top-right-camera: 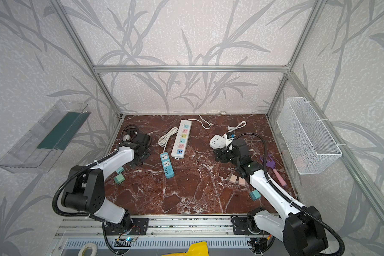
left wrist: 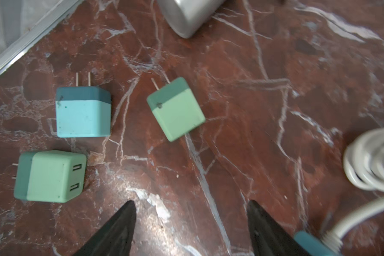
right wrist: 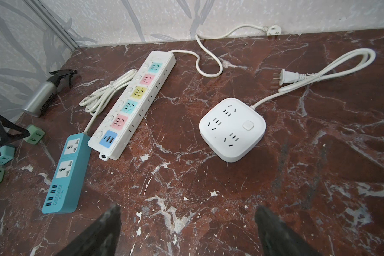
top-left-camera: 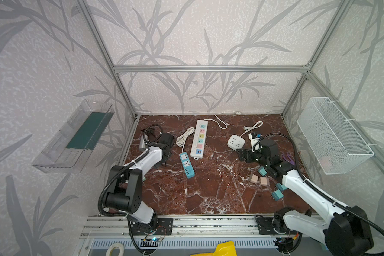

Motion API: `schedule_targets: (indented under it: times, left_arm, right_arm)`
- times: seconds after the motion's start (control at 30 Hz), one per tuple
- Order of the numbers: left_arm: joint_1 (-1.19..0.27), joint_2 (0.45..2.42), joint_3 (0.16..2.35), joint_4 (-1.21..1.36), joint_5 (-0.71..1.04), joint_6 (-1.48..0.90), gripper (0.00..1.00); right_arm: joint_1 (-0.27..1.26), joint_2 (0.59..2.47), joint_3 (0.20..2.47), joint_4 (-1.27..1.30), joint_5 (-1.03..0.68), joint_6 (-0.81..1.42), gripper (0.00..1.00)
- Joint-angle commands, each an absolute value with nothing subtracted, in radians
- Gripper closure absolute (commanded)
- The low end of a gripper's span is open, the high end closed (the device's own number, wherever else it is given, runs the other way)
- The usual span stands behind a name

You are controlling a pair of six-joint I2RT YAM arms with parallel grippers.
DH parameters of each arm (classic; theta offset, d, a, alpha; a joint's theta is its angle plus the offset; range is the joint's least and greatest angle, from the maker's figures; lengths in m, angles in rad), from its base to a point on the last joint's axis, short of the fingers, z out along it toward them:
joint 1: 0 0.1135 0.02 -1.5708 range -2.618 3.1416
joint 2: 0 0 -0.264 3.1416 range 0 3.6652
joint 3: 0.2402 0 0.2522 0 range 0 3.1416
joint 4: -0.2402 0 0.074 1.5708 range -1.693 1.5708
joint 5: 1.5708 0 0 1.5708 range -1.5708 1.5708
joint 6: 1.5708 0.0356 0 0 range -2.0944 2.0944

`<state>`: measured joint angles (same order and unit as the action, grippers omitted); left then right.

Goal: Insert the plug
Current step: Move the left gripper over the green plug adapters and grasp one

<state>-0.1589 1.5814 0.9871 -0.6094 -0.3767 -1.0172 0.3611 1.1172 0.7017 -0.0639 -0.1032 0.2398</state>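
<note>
Left wrist view: left gripper [left wrist: 191, 202] jaws spread, empty; nearest green plug [left wrist: 177, 110] lying ahead of the tips, untouched; right wrist view: right gripper [right wrist: 187, 207] jaws likewise spread, empty, square socket [right wrist: 232, 128] ahead.

My right hand [right wrist: 187, 209] hangs above the red marbled surface [right wrist: 319, 177], its two dark fingers [right wrist: 106, 230] spread wide with nothing between them. Ahead of me lies a white square socket block [right wrist: 232, 129]. Its cord loops round to a two-pin plug [right wrist: 285, 77] lying loose. Off to one side, a long white strip [right wrist: 133, 104] with coloured outlets lies just beside a teal strip [right wrist: 67, 175]. Beyond those I see three small cube chargers [right wrist: 33, 134] and a silver spray bottle [right wrist: 42, 97] on its side.
</note>
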Motion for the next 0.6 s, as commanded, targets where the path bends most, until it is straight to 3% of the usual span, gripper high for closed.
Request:
schedule_targets:
  times: [0.0,0.57]
  left_arm:
    - [-0.137,1.616,1.049,-0.627,-0.405,-1.1,0.19]
    - [-0.035,1.792,1.101,-0.557,-0.36,-1.203,0.17]
  right_arm:
    - [0.36,1.096,0.695,-0.043,-0.113,0.237,0.04]
    - [0.36,1.103,0.692,-0.021,-0.22,0.243,0.01]
